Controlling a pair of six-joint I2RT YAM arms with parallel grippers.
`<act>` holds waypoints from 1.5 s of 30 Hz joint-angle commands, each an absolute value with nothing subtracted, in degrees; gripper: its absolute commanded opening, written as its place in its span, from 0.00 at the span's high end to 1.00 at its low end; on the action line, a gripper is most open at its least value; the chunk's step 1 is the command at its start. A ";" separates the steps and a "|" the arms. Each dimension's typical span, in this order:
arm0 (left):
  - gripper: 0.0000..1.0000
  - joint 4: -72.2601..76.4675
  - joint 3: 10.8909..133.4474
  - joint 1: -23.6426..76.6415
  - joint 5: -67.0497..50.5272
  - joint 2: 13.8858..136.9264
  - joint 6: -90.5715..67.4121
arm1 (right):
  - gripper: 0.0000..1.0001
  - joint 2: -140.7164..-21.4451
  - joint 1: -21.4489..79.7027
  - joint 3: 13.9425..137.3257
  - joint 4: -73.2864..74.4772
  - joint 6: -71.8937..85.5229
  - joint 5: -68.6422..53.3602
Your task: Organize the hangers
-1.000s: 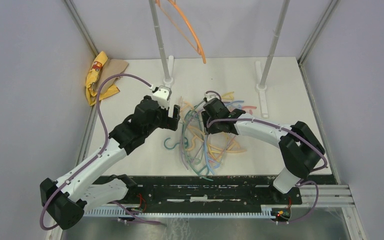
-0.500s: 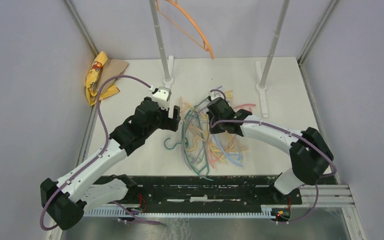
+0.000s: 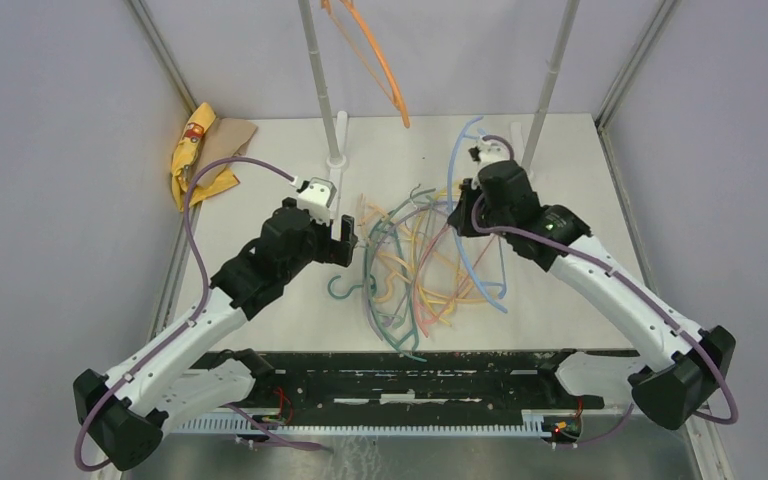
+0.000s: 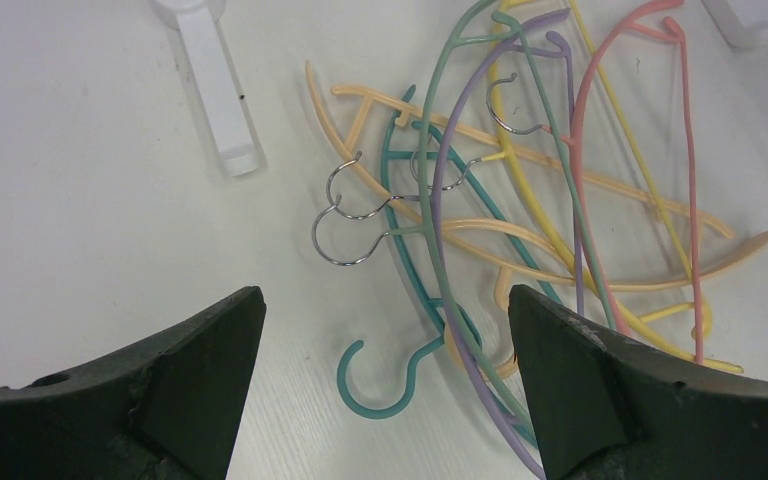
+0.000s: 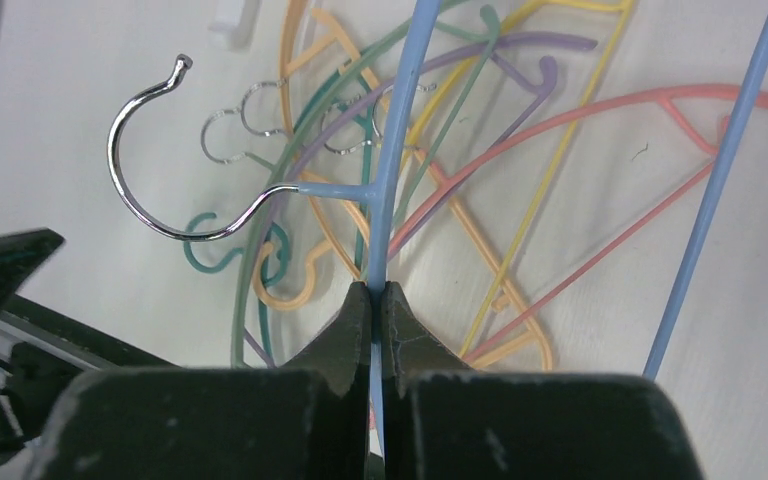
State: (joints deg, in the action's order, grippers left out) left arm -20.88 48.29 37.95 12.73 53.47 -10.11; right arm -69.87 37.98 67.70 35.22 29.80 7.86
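The surface (image 3: 270, 160) carries the pile of hangers (image 3: 415, 260) at its centre. The left end effector (image 3: 352, 240) stands just left of the pile. The right end effector (image 5: 378, 300) stands at the pile's far right edge, with the raised hanger (image 5: 404, 120) between its jaws. At the far side stand the left pole (image 3: 322, 80) and the right pole (image 3: 550, 80). The hung hanger (image 3: 401, 100) hangs just right of the left pole. A cloth (image 3: 195, 150) lies in the far left corner.
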 commanded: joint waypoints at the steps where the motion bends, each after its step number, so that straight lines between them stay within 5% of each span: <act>1: 0.03 -18.27 47.92 37.85 12.10 51.64 -12.21 | 0.99 -67.51 30.39 75.54 35.05 29.83 -2.79; 16: 0.03 -19.25 48.93 37.88 12.71 49.35 -12.57 | 1.00 -86.16 19.45 99.97 13.60 48.24 -23.33; 33: 0.03 -23.34 50.82 37.87 15.05 47.88 -11.67 | 0.99 -105.77 17.42 118.75 -10.48 65.16 -16.93; 45: 0.03 -23.61 50.49 37.90 15.12 49.09 -11.19 | 0.99 -108.89 17.41 116.97 -14.61 74.93 -7.93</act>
State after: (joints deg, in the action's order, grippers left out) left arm -24.34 48.47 37.95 14.09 49.23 -10.46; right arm -109.60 17.56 116.33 -6.52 69.95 -12.16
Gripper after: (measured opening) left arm 0.970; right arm 0.025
